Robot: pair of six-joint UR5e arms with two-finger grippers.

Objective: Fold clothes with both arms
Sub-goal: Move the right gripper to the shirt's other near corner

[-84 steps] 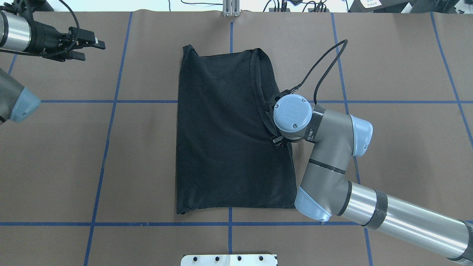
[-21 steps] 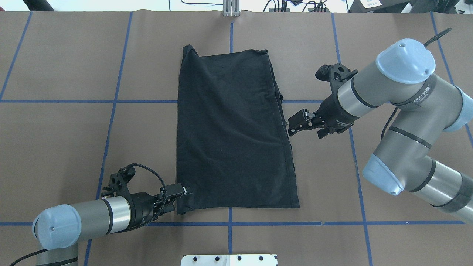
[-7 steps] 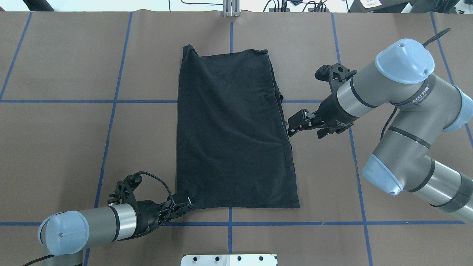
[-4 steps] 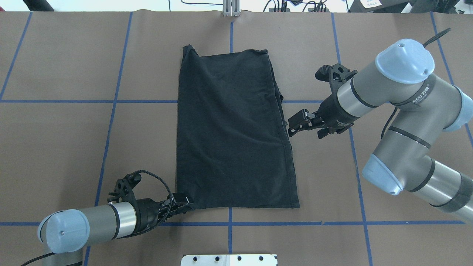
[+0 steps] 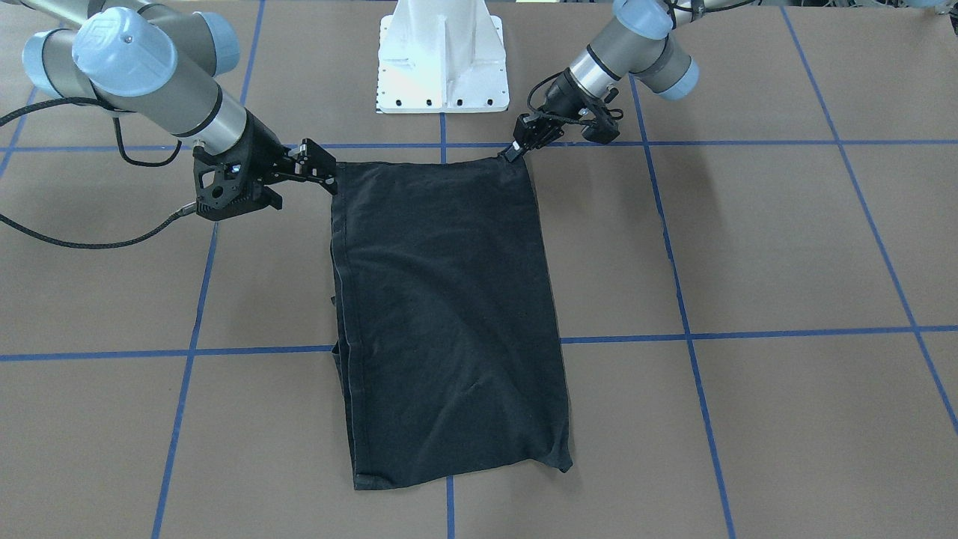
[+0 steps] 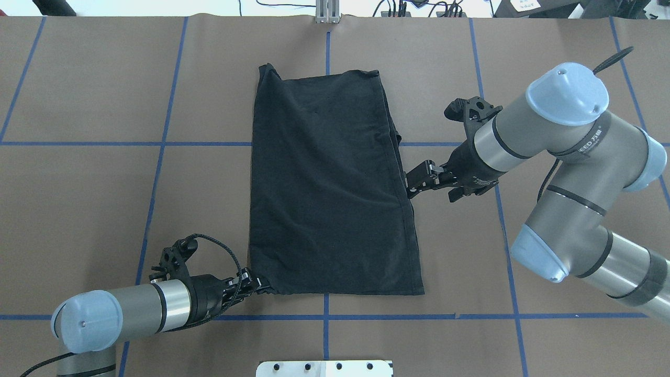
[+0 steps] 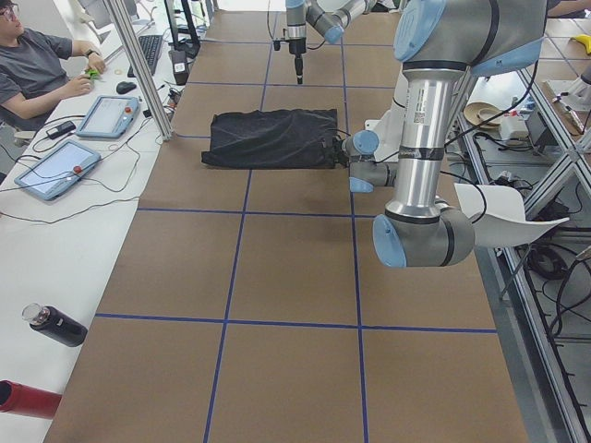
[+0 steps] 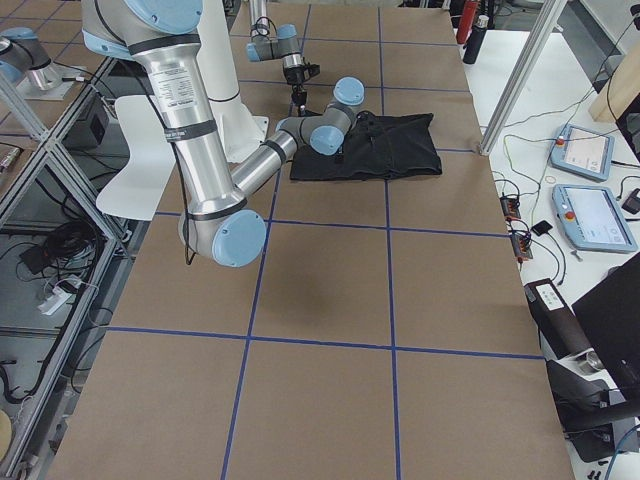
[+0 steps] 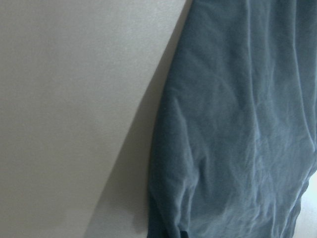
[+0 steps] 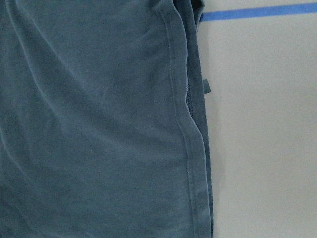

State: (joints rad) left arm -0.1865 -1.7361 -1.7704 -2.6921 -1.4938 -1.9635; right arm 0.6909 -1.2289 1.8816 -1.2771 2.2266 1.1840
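The black T-shirt [image 6: 330, 183] lies flat on the brown table as a long folded rectangle, with no print showing. My left gripper [image 6: 260, 286] lies low at its near-left corner, shut on that corner; in the front-facing view the left gripper [image 5: 515, 153] touches the same corner of the shirt [image 5: 449, 314]. My right gripper [image 6: 413, 182] hovers open beside the shirt's right edge, a little above the table, apart from the cloth. The right wrist view looks down on the hemmed right edge [image 10: 190, 139]. The left wrist view shows only bunched fabric [image 9: 237, 124] beside bare table.
The white pedestal base [image 5: 441, 60] stands at the near edge of the table. Blue tape lines [image 6: 157, 143] grid the brown cover. In the exterior left view a person [image 7: 37, 65] sits at a side desk with tablets [image 7: 57, 168]; two bottles [image 7: 54, 325] lie nearby.
My left arm came in from the far left and closed on the shirt's near-left corner, which has drawn in slightly. The right gripper left the shirt, rising beside its right edge.
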